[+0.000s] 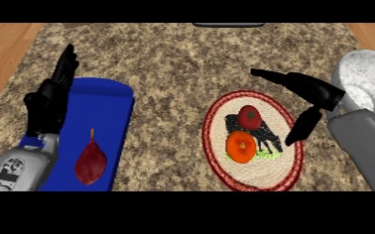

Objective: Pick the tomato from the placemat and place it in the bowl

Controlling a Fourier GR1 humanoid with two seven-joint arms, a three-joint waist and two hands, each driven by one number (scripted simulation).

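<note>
**Tomato on round placemat, hands apart from it**

Tomato [250, 117]: red, green stem spot on top; sits on the round woven placemat [282, 171], upper middle, partly over a dark patch printed or lying on the mat. Touches or nearly touches an orange round fruit [241, 147] just below it; cannot tell which.

Placemat: cream centre, red patterned rim; lies on the speckled granite counter [183, 54], right of centre.

Right hand [311, 96]: black, above the placemat's right rim; fingers straight and spread, pointing left, thumb pointing down toward the mat's edge. Holds nothing; apart from the tomato.

Left hand [50, 104]: black, at the left edge, fingers straight and upright, resting, holding nothing.

Blue tray [110, 109]: left of the placemat, well apart; bears a dark red, pointed vegetable [91, 161].

Bowl [359, 74]: grey speckled, at the right edge, partly cut off by the frame.
</note>
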